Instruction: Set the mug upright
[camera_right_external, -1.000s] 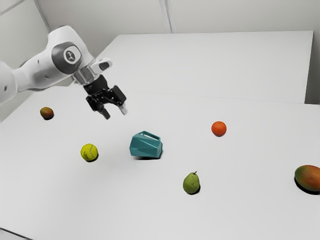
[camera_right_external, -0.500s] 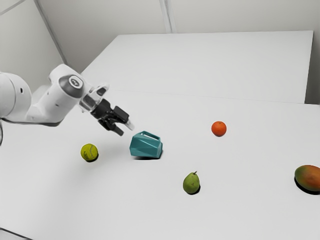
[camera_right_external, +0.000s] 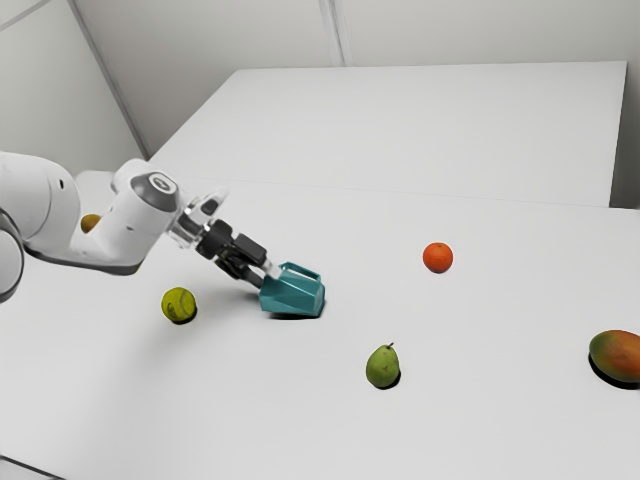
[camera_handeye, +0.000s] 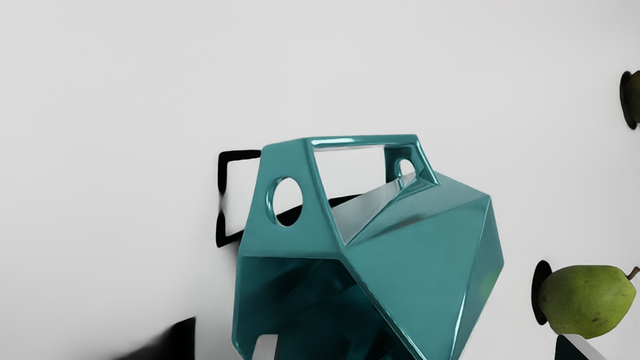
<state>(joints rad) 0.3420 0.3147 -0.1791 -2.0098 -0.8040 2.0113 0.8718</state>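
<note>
The gripper (camera_right_external: 267, 277) is at the mouth end of the teal mug (camera_right_external: 294, 292), which lies on its side on the table with its handle uppermost. In the wrist view the gripper (camera_handeye: 420, 347) is wide open; one fingertip (camera_handeye: 266, 347) overlaps the dark mouth of the mug (camera_handeye: 415, 245), and the other stands out past the mug's faceted side. Whether either finger touches the mug, I cannot tell.
A tennis ball (camera_right_external: 179, 305) lies on the table (camera_right_external: 480, 420) near the arm. Beyond the mug are a green pear (camera_right_external: 382, 367), an orange (camera_right_external: 438, 257) and a mango (camera_right_external: 617, 356). Another fruit (camera_right_external: 90, 222) is partly behind the arm.
From high above the table, my hand has come down and toward the exterior view's right, reaching the mug's mouth end. The mug lies where it was.
</note>
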